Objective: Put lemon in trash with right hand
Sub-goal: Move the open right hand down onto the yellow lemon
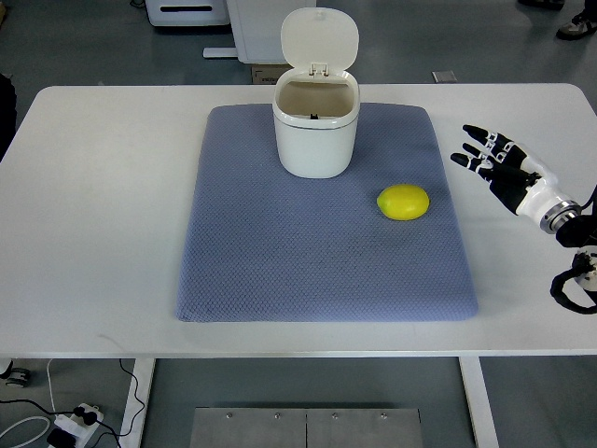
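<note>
Top view: smooth oval lemon (403,202) on quilted grey mat (280,252); right hand (499,168) at right edge, fingers spread, empty.

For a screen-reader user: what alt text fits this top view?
A yellow lemon lies on a blue-grey mat beside a white trash bin with its lid up. The right robot hand hovers open over the white table, apart from the lemon.

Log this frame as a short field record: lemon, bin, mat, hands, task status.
lemon: lying on the mat, right of the bin, untouched
trash bin: white, upright on the mat's far part, lid flipped open
mat: blue-grey, flat on the white table
right robot hand: over the table right of the mat, fingers spread, empty
left robot hand: not in view
status: lemon not yet grasped
</note>
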Controlling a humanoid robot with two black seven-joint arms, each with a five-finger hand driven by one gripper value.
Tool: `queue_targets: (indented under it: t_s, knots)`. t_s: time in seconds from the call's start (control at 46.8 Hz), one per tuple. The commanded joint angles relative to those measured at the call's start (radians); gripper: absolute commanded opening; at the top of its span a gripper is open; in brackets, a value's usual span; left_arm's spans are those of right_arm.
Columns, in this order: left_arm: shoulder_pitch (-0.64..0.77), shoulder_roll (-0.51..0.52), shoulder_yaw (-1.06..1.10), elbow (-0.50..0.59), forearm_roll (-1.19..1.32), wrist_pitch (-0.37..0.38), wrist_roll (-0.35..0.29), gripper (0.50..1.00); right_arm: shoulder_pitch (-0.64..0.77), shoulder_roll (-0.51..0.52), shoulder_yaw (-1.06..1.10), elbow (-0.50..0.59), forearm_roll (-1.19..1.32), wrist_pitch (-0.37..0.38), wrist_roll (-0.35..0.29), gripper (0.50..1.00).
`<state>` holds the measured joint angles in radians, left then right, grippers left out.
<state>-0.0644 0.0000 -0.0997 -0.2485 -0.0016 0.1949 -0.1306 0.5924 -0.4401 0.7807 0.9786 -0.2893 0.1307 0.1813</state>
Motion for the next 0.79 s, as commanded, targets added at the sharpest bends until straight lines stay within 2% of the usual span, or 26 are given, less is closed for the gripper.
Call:
queue_targets:
  t_s: [0.0,0.064,0.128,0.214,0.385,0.599,0.77]
  knots:
    - [0.000,0.000,0.000,0.000,0.000,0.000,0.000,1.000,0.000,0.004,-0.003,0.005,0.001,-0.014,0.030,0.991]
    - [0.000,0.000,0.000,0.000,0.000,0.000,0.000,1.000,-0.003,0.004,-0.011,0.009,-0.001,-0.016,0.059,0.979]
    - [0.000,0.000,0.000,0.000,0.000,0.000,0.000,1.000,-0.003,0.001,-0.035,0.017,-0.008,-0.020,0.090,0.918]
    - [0.000,0.000,0.000,0.000,0.000,0.000,0.000,1.000,-0.002,-0.002,-0.069,0.029,-0.072,-0.063,0.147,0.895]
    - [0.000,0.000,0.000,0.000,0.000,0.000,0.000,1.000,-0.002,0.001,-0.146,0.063,-0.200,-0.143,0.242,0.908]
    - [0.000,0.000,0.000,0.000,0.000,0.000,0.000,1.000,0.000,0.004,-0.212,0.087,-0.206,-0.157,0.268,0.968]
    - [0.000,0.000,0.000,0.000,0.000,0.000,0.000,1.000,0.000,0.007,-0.239,0.098,-0.208,-0.157,0.273,0.975]
